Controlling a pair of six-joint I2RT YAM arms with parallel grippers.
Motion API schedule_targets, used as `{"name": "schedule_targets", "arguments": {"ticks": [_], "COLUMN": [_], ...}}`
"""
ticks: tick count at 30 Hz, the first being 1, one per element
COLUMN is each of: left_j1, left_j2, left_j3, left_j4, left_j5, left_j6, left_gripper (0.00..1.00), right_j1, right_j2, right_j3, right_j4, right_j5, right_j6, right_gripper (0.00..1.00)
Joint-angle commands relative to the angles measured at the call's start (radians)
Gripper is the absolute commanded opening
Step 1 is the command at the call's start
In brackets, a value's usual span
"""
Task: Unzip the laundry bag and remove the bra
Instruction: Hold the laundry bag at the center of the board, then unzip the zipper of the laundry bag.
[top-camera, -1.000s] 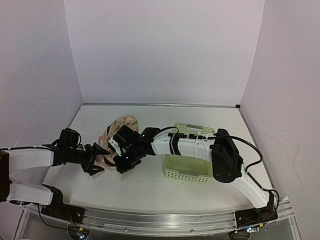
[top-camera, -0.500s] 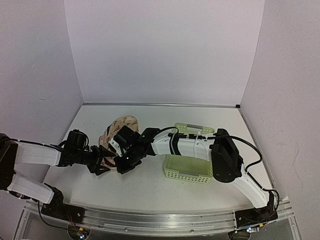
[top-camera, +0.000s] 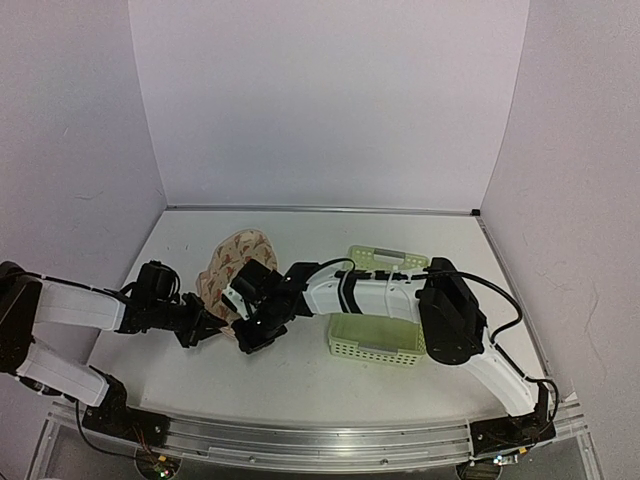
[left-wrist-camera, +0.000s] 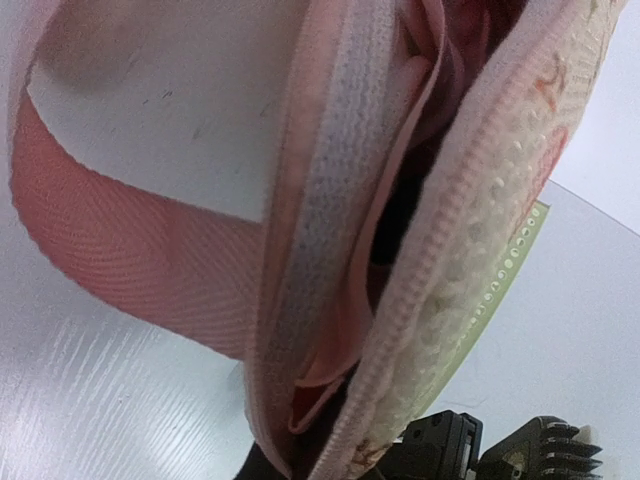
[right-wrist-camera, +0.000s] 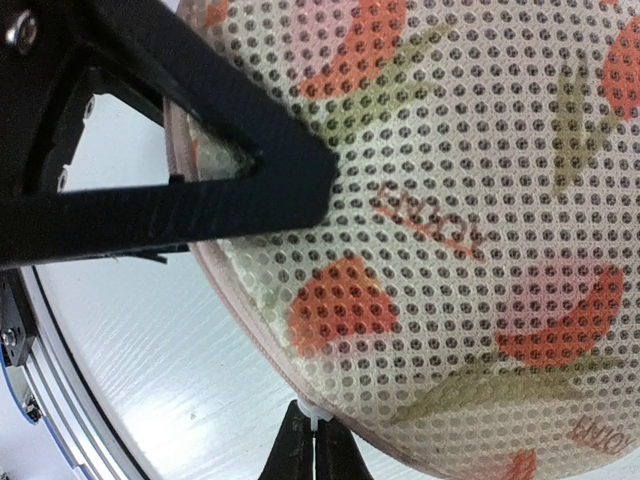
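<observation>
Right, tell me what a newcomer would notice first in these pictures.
The laundry bag, cream with red-and-green motifs, stands on edge left of centre in the top view. In the left wrist view its zip gapes, with pink fabric showing inside. The right claw is pinched shut at the bag's rim, and a pale green basket sits to the right.

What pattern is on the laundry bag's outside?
Cream mesh laundry bag with red-and-green motifs; best in right wrist view.
</observation>
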Motion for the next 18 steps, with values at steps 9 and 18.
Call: {"name": "schedule_targets", "arguments": {"ticks": [9,18], "left_j1": [0.010,0.034], "left_j2": [-0.010,-0.039], "left_j3": [0.026,0.071], "left_j4": [0.039,-0.084], "left_j5": [0.030,0.059], "left_j6": [0.071,0.201], "left_gripper": [0.00,0.00], "right_j1": [-0.004,-0.004], "right_j2": [-0.156,-0.265], "right_j3": [-0.115,-0.292], "right_j4": [0.047,0.056], "right_j5": [0.012,0.057], "right_j6": [0.000,-0.062], "right_gripper": [0.00,0.00]}}
